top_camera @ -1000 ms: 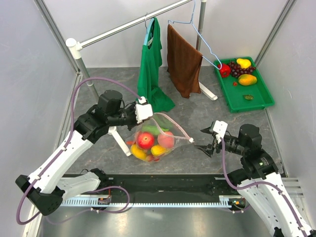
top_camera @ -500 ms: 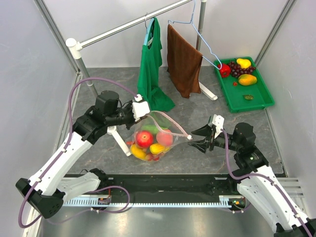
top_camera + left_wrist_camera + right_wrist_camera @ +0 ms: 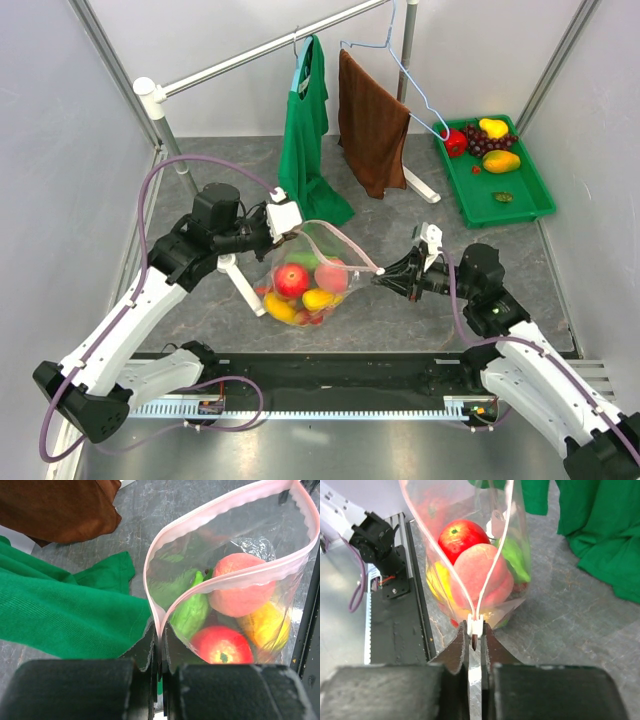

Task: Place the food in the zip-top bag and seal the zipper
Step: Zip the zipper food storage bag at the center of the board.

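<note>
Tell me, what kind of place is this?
Probably a robot test cell: white panels enclose the table, with staged props: a clothes rail and a green tray of toy fruit.

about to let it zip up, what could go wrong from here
1. The right gripper pinches only the small slider; it may slip off when pulled.
2. The left gripper holds just one corner of the zip-top bag, whose mouth gapes wide, so the zipper might bunch rather than close.
3. Food lies in the green tray; sealing now would leave it out.
</note>
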Controlling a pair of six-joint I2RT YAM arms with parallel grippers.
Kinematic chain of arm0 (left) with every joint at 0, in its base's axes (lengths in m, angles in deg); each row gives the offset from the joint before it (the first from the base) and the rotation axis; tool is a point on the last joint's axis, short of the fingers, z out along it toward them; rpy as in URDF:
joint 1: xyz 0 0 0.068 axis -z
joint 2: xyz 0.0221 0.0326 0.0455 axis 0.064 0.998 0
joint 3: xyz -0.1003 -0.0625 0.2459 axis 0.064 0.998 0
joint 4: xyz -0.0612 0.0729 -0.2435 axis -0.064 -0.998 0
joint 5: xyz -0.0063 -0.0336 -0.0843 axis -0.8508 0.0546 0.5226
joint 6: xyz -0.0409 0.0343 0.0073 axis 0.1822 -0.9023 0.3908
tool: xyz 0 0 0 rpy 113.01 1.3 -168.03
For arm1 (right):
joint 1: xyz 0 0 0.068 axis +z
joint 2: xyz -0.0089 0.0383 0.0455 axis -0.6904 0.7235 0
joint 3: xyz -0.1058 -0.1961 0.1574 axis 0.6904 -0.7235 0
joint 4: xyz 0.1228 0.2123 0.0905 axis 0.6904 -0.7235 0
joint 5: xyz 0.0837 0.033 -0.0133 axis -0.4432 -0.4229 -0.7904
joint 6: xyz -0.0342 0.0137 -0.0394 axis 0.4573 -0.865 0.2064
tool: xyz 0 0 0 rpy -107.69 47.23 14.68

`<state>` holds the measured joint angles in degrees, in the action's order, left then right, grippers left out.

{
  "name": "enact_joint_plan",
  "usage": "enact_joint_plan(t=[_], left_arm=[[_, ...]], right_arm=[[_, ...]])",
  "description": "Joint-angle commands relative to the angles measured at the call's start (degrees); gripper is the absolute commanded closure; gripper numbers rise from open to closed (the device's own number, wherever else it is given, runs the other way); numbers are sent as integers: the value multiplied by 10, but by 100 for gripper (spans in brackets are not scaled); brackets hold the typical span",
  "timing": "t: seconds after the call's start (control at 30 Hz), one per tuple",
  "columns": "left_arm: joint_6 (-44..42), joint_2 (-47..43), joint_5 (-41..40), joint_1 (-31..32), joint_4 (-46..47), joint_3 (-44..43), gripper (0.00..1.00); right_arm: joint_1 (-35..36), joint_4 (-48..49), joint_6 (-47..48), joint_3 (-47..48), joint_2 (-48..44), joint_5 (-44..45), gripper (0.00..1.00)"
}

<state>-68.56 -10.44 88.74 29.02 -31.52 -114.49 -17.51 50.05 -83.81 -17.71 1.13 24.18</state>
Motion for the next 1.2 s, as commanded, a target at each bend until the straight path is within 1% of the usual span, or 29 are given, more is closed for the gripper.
enact_joint_plan(t=[0.0, 0.07, 0.1, 0.13, 0.23, 0.27, 0.33, 0.37, 0.4, 0.43, 0.47, 0.5, 0.57, 0.6, 0.63, 0.67, 0.7, 0.77, 0.83, 0.9, 0.97, 1.07, 1.17], left_arm=[[21, -13, 11, -5, 27, 4, 98], [26, -18, 11, -7, 27, 5, 98], [27, -21, 14, -7, 26, 4, 94], [28, -22, 19, -7, 26, -1, 89], [38, -14, 52, -7, 22, -36, 64], [48, -8, 64, -7, 22, -50, 61], [55, 18, 82, -7, 15, -102, 47], [55, 30, 105, -5, 7, -123, 32], [51, 42, 116, -2, -19, -165, 23], [46, 66, 128, 2, -34, -188, 15], [31, 77, 142, 6, -50, -209, 0], [21, 87, 141, 22, -85, -249, 0], [7, 110, 129, 40, -109, -279, 0], [6, 115, 120, 67, -115, -293, 0], [5, 119, 109, 87, -115, -294, 0], [0, 124, 78, 109, -114, -290, 0], [0, 125, 56, 156, -110, -284, 0], [10, 126, 23, 185, -68, -255, 0], [34, 134, 15, 200, -12, -242, 0], [35, 167, 3, 218, -2, -254, 0], [25, 184, 3, 229, 12, -263, 0], [-8, 198, -3, 248, 52, -242, 1], [-22, 215, 6, 254, 64, -242, 4]], right_arm=[[7, 25, -6, 9, 10, 25, 100], [7, -3, 21, 22, 8, 36, 100], [8, -39, 36, 42, 7, 40, 100], [6, -60, 73, 56, 7, 42, 100], [6, -150, 137, 116, 1, 45, 100], [7, -170, 153, 131, 0, 46, 100], [7, -219, 191, 168, -2, 53, 100], [7, -235, 201, 179, 0, 58, 100], [6, -259, 206, 200, 5, 66, 100], [6, -272, 214, 210, 10, 73, 100], [7, -286, 236, 235, 15, 77, 100], [7, -318, 251, 246, 28, 77, 100], [6, -342, 275, 267, 38, 81, 100], [6, -358, 284, 279, 47, 81, 100], [6, -368, 294, 283, 51, 77, 100], [6, -379, 302, 288, 55, 77, 100], [6, -381, 306, 288, 55, 77, 100], [7, -384, 318, 283, 46, 72, 100], [6, -380, 321, 277, 38, 75, 100], [7, -379, 315, 275, 35, 71, 100], [7, -375, 313, 273, 32, 68, 100], [7, -366, 312, 265, 26, 68, 100], [7, -352, 304, 257, 21, 62, 100]])
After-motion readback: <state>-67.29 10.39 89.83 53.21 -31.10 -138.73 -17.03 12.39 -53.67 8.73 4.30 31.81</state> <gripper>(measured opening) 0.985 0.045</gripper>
